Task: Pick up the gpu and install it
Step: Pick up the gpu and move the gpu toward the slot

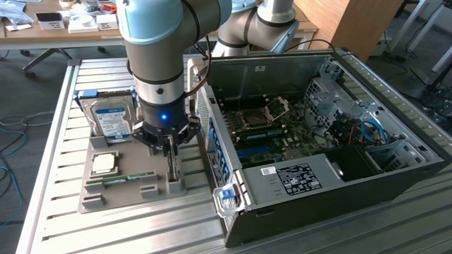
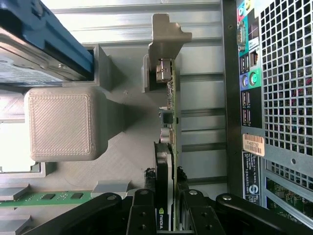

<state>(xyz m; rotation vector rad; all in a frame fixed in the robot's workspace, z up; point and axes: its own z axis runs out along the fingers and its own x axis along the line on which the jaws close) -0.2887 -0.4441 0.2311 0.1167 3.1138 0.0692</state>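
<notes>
Gripper (image 1: 168,144): one, on the single arm, pointing straight down over the grey tray (image 1: 130,200), fingers (image 2: 143,215) drawn narrow against both faces of the gpu (image 2: 170,112), which they appear to clamp. Gpu (image 1: 172,168): standing on edge in its tray slot, directly beneath the gripper, not yet lifted by the look of it; fan face on one finger, bare board on the other. Long axis: along the 12-to-6 line of the exterior view, roughly parallel to the near wall of the computer case (image 1: 395,174), with the grip taken towards the 6 o'clock end. Case: open, lying at 3 o'clock from the gripper, just beside the tray, with the motherboard (image 1: 276,132) showing inside. Hard drive (image 1: 113,119): propped upright at 10 o'clock from the gripper. Processor (image 1: 105,163) and RAM stick (image 1: 124,180): on the tray at 8 o'clock, apart from the card.
</notes>
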